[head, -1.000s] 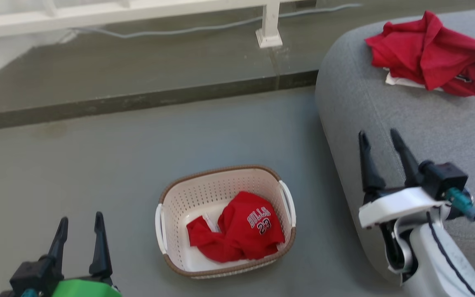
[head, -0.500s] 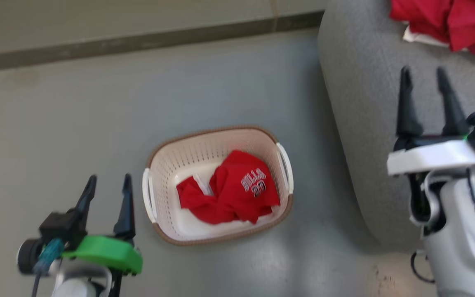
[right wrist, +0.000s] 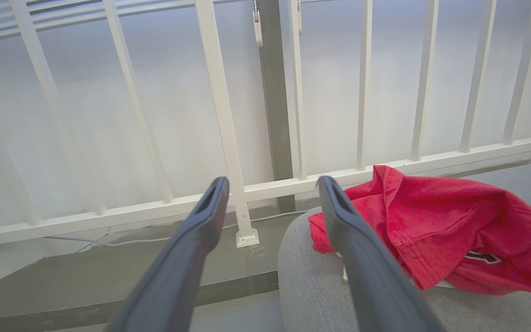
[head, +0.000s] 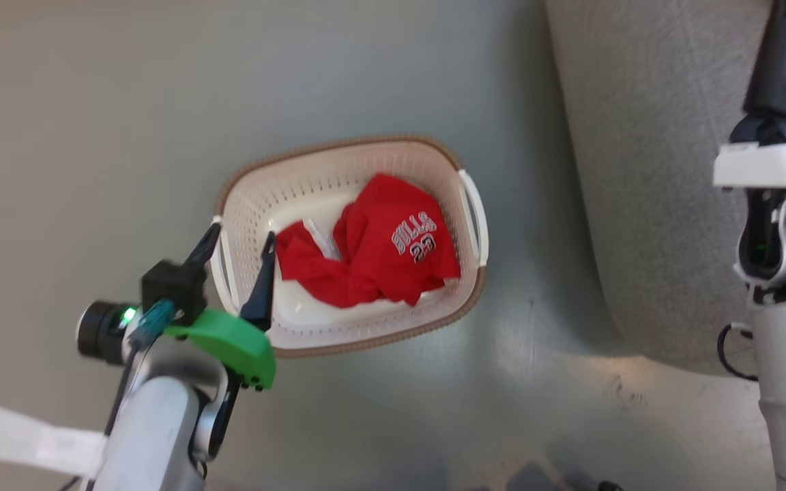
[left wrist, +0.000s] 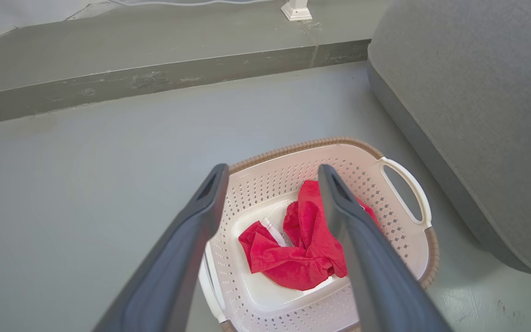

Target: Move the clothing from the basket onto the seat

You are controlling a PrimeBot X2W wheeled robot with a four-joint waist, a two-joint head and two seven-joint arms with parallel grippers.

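The basket (head: 338,144), cream with a brown rim, stands on the grey floor. A crumpled red piece of clothing (head: 379,245) with "BULLS 23" lettering lies in it. My left gripper (head: 239,245) is open above the basket's left handle, nothing between its fingers. In the left wrist view that gripper (left wrist: 273,168) looks down at the clothing (left wrist: 302,263) in the basket (left wrist: 302,144). My right gripper (right wrist: 272,180) is open and empty over the grey seat (right wrist: 311,286), with one finger (head: 774,61) showing at the head view's top right. More red clothing (right wrist: 454,221) lies on the seat.
The seat (head: 652,170) rises just right of the basket. A raised dark step (left wrist: 155,83) runs behind the basket, with a white railing (right wrist: 228,138) and a cable beyond it. A white paper tag (head: 24,443) hangs on my left forearm.
The head camera has tilted down. My left gripper has moved down and right, from well clear of the basket to over its left handle. Both grippers stay open.
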